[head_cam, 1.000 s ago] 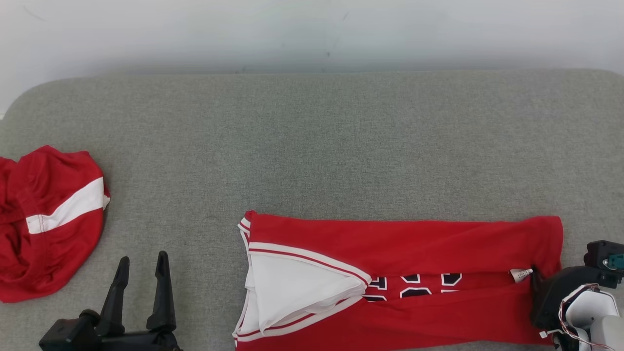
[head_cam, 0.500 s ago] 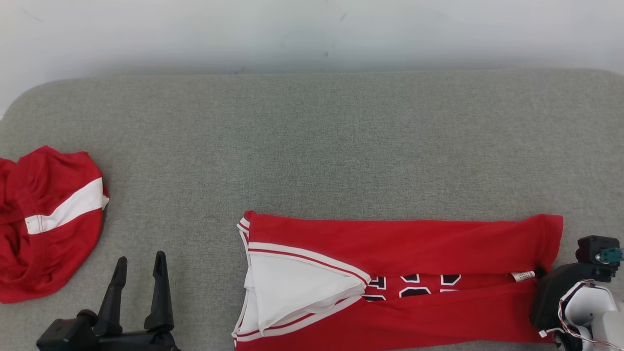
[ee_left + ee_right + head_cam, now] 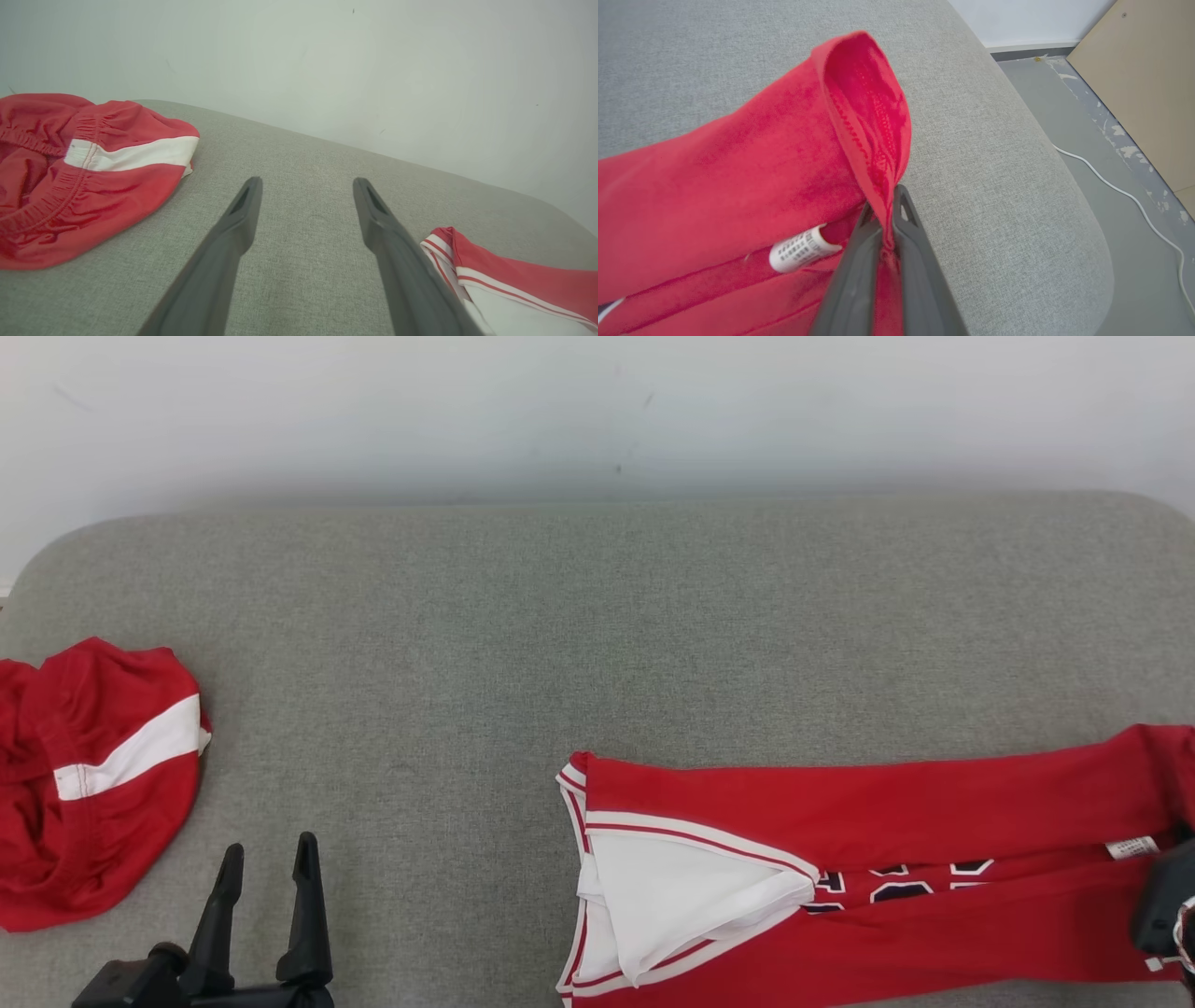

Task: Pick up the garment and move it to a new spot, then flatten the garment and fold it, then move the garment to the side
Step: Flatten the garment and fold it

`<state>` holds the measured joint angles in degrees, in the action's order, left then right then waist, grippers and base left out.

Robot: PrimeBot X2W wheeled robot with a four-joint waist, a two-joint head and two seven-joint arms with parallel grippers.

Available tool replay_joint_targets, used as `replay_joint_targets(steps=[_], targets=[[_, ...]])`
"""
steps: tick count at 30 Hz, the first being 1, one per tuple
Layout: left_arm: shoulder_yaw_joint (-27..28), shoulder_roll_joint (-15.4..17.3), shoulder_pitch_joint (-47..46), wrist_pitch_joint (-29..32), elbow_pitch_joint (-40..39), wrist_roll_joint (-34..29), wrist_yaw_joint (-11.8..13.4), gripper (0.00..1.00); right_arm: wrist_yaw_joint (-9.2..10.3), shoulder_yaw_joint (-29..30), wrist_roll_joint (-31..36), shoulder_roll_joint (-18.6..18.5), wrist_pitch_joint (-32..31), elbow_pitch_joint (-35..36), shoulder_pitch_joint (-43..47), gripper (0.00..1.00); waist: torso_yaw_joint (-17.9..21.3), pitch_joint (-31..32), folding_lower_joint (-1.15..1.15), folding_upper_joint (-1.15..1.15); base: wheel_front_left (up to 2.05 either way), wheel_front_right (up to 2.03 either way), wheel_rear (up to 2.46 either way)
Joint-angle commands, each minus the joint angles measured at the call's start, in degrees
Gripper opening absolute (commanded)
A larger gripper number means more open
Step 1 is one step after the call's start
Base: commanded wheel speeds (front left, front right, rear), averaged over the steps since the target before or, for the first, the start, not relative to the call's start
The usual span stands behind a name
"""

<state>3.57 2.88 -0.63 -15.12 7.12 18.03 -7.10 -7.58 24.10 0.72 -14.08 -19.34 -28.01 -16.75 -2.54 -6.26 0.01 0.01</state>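
Garment (image 3: 887, 812): red jersey, folded long | end pinched by right gripper (image 3: 885, 205) | left gripper (image 3: 307, 186) spread, empty

Left fingers (image 3: 303, 905) wide apart — right fingers (image 3: 913, 266) tight on the garment (image 3: 738, 177).

The left gripper (image 3: 269, 845) and right gripper (image 3: 883, 205) each carry 2 long, tapering, matte dark-grey fingers

Head overhead, wrists low; common garment (image 3: 840, 812)
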Motion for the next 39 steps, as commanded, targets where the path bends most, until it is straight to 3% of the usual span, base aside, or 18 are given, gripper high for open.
replay_joint_targets(steps=[1, 7, 12, 18, 30, 39], targets=[[0.2, 0.0, 0.8, 0.0, 0.0, 0.4, -0.1, 1.0, 0.15, -0.8, 0.3, 1.0, -0.8, 1.7, 0.9, 0.0, 0.3, 0.6, -0.01, -0.01, 0.0, 0.0, 0.0], [0.2, 0.0, 1.2, 0.0, 0.2, 0.7, 0.1, 1.0, 0.14, -6.4, -2.8, 5.0, -4.8, 9.8, 3.4, 0.0, 0.5, 1.7, -0.01, -0.01, 0.0, 0.0, 0.0], [-0.2, 0.0, 1.3, 0.0, 0.6, 1.1, 0.1, 1.0, 0.14, -15.2, -8.1, 7.9, -8.3, 17.8, 6.2, 0.0, 0.5, 2.3, -0.01, -0.01, 0.0, 0.0, 0.0], [-0.2, 0.0, 1.4, 0.0, 1.2, 1.1, 0.1, 1.0, 0.14, -27.6, -12.6, 9.3, -10.3, 21.3, 5.0, 0.0, 0.2, 2.9, -0.01, -0.01, 0.0, 0.0, 0.0], [-0.9, 0.0, 1.6, 0.0, 1.6, 1.1, 0.2, 1.0, 0.14, -44.4, -20.2, 11.2, -8.6, 9.5, -3.8, 0.0, -1.4, 3.2, -0.01, -0.01, 0.0, 0.0, 0.0], [-2.5, 0.0, 1.1, 0.0, 1.7, 1.5, 0.5, 1.0, 0.14, -52.3, -28.4, 11.2, -4.8, -1.1, -9.4, 0.0, -3.2, 3.0, -0.01, -0.01, 0.0, 0.0, 0.0]])
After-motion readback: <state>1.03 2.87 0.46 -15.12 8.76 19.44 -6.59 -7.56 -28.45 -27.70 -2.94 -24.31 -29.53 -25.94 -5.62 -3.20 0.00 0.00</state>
